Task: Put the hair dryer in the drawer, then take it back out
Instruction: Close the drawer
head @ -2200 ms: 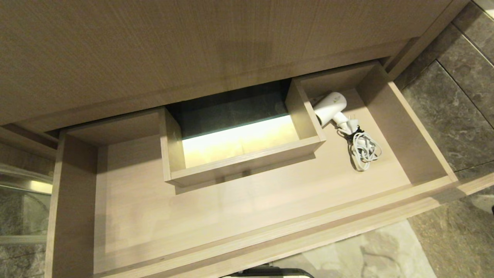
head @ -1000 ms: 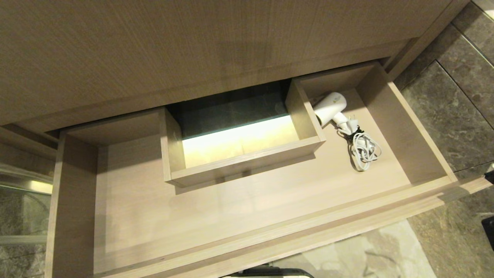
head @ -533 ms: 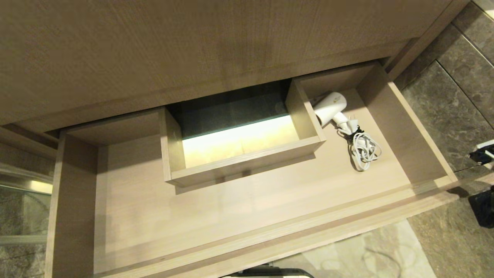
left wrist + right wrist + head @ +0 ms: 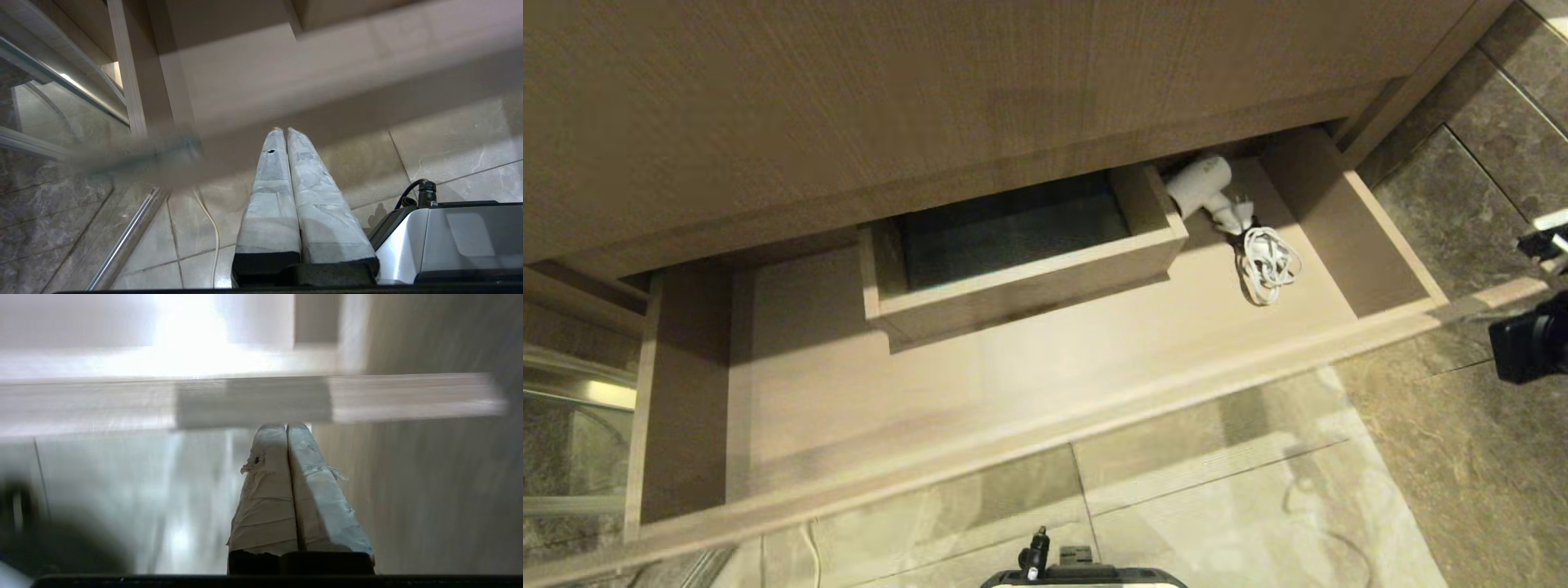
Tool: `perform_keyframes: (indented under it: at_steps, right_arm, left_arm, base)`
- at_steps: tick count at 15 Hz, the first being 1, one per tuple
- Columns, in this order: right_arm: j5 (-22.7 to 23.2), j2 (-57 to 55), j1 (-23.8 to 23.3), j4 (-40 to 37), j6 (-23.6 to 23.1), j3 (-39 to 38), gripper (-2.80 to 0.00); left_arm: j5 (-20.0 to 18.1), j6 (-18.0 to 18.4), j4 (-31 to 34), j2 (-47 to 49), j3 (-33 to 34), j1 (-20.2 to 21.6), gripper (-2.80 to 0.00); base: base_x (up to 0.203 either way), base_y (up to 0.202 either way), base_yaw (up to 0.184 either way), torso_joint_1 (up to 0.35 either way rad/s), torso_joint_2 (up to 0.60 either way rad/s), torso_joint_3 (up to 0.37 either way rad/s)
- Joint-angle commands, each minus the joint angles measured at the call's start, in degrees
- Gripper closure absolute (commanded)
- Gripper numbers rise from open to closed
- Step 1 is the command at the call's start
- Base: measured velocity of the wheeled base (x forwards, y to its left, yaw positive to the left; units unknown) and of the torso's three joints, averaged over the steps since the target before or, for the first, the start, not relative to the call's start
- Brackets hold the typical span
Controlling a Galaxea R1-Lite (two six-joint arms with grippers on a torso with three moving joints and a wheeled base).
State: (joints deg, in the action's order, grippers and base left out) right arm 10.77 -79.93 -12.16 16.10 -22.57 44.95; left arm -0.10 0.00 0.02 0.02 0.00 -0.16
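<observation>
Drawer (image 4: 980, 425): wide, shallow, light wood, standing partly open beneath a taller wood panel (image 4: 931, 98); broad bare floor inside along its front half. Boxed cutout (image 4: 1029, 278) at mid-rear. Hair dryer (image 4: 1199, 186): white, lying in the drawer's right rear compartment, barrel against the cutout's side wall and partly under the panel's edge, coiled cord (image 4: 1267, 268) just in front of it. Stone tile floor (image 4: 1217, 506) below. Right gripper (image 4: 287, 426): fingers pressed together, empty, tips at the drawer's front edge near its right end. Left gripper (image 4: 285, 130): fingers together, empty, low before the drawer front.
</observation>
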Motion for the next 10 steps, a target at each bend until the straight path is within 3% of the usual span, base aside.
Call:
perform_keyframes:
  at_steps: [1, 3, 10]
  right_arm:
    - [1.0, -3.5, 1.4, 6.1, 5.7, 3.8, 0.0]
    - [0.9, -5.9, 1.7, 7.3, 8.9, 7.3, 0.0]
    - [0.9, 3.0, 0.3, -0.9, 5.1, -1.7, 0.0]
  left_arm:
    - [0.0, 0.0, 0.0, 0.0, 0.0, 0.0, 0.0]
    - [0.0, 0.0, 0.0, 0.0, 0.0, 0.1, 0.0]
    - [0.0, 0.0, 0.0, 0.0, 0.0, 0.1, 0.0]
  base:
    - [0.0, 0.0, 0.0, 0.0, 0.0, 0.0]
    - [0.0, 0.0, 0.0, 0.0, 0.0, 0.0]
    - [0.0, 0.0, 0.0, 0.0, 0.0, 0.0]
